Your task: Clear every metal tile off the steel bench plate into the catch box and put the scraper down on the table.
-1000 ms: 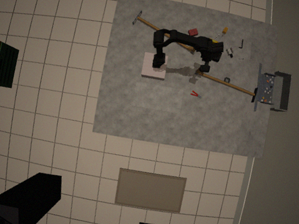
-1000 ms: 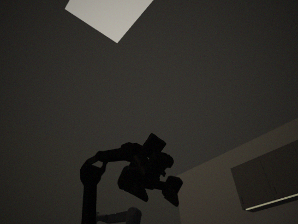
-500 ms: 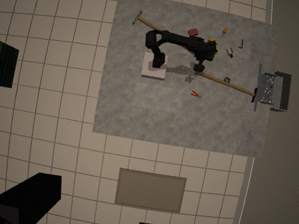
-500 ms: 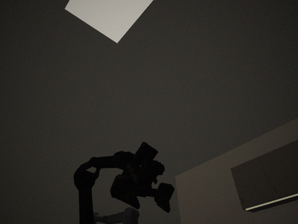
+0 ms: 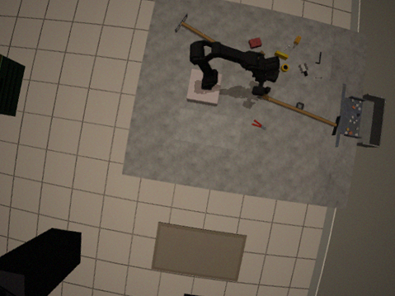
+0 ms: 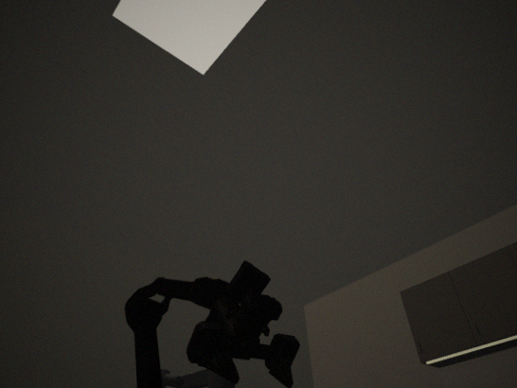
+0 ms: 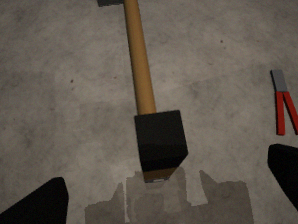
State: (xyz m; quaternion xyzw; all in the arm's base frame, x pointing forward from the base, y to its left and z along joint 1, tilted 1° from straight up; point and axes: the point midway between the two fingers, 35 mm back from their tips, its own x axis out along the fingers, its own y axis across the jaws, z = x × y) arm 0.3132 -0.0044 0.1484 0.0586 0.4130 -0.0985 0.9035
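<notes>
The long scraper [image 5: 299, 110] [image 7: 140, 60] lies on the table, its wooden handle pointing to the plate and its dark blade at the plate's near edge. A black block [image 7: 161, 137] sits around the handle near its butt. My gripper [image 7: 171, 172] [image 6: 260, 371] is open and empty above that butt, one finger to each side of it in the wrist view. Several small white, orange and dark tiles [image 5: 353, 119] lie on the blue-grey bench plate [image 5: 342, 108]. The dark catch box [image 5: 378, 116] is at its far end; I can make out no tile in it.
Red pliers [image 5: 257, 124] [image 7: 281, 112] and a dark square ring [image 5: 300, 105] lie near the handle. A second wooden-handled tool [image 5: 197, 32] runs under the arm. A red block [image 5: 255, 42], yellow block [image 5: 281, 55], yellow ring [image 5: 285, 67] and small tools lie behind.
</notes>
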